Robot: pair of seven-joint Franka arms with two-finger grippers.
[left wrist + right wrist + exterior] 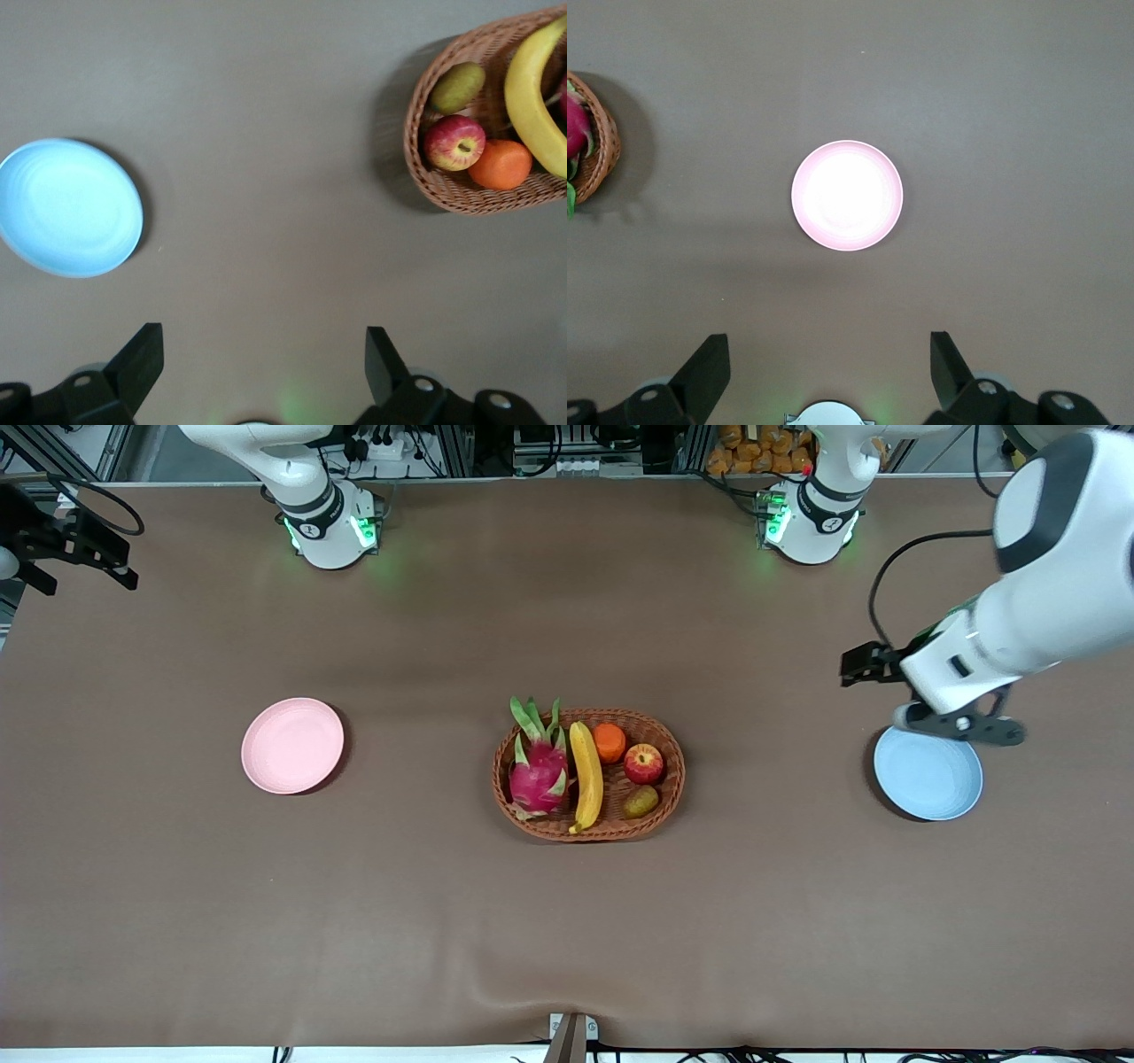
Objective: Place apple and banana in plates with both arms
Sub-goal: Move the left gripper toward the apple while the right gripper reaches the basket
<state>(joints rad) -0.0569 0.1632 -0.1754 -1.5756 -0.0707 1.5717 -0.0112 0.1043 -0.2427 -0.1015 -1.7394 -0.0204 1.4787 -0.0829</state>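
The red apple [644, 763] and the yellow banana [586, 776] lie in a wicker basket [673, 779] at the table's middle. The pink plate [292, 745] is bare, toward the right arm's end. The blue plate [928, 772] is bare, toward the left arm's end. My left gripper [966, 728] hangs open over the blue plate's farther edge. Its wrist view shows the open left gripper [264, 332] with nothing in it, the blue plate [69, 208], the apple [454, 142] and the banana [532, 97]. My right gripper [830, 341] is open, high above the pink plate [847, 195].
The basket also holds a pink dragon fruit [538, 772], an orange [609, 742] and a kiwi [640, 802]. Brown cloth covers the whole table. Both arm bases [330, 527] stand at the edge farthest from the front camera.
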